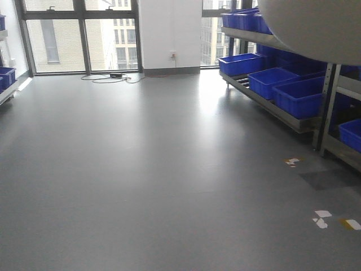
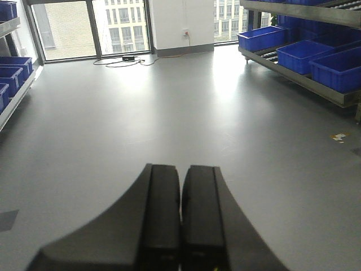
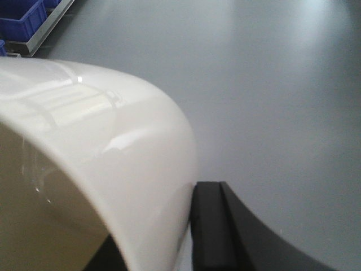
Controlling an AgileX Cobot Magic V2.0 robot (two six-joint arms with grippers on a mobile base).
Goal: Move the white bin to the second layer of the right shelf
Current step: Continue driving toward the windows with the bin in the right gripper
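1. The grey floor point(image 1: 141, 169) fills most of the front view, with open space between me and the rack.
2. The right-hand rack point(image 1: 282, 113) runs along the right of the frame. Blue crates point(image 1: 299, 96) crowd its bottom level, and more sit on the level above point(image 1: 248, 35), which I take for the second layer.
3. The white bin point(image 1: 316, 28) hangs in the upper right corner of the front view, well clear of the rack, and hides part of that upper level.
4. The right gripper point(image 3: 163, 243) pinches the bin by one wall. Its outer finger point(image 3: 211, 226) lies flat against the glossy plastic, and the other finger is mostly hidden behind the wall.
5. The left gripper point(image 2: 181, 175) has its fingers pressed together on nothing, at the bottom centre of its own view.
6. My worries:
   - A one-wall pinch on smooth plastic may let the bin swing or slip.
   - With the bin masking the camera, I may clip the rack's upright post point(image 1: 326, 107).
   - I may also push into a crate, because I cannot see a free stretch of rollers.
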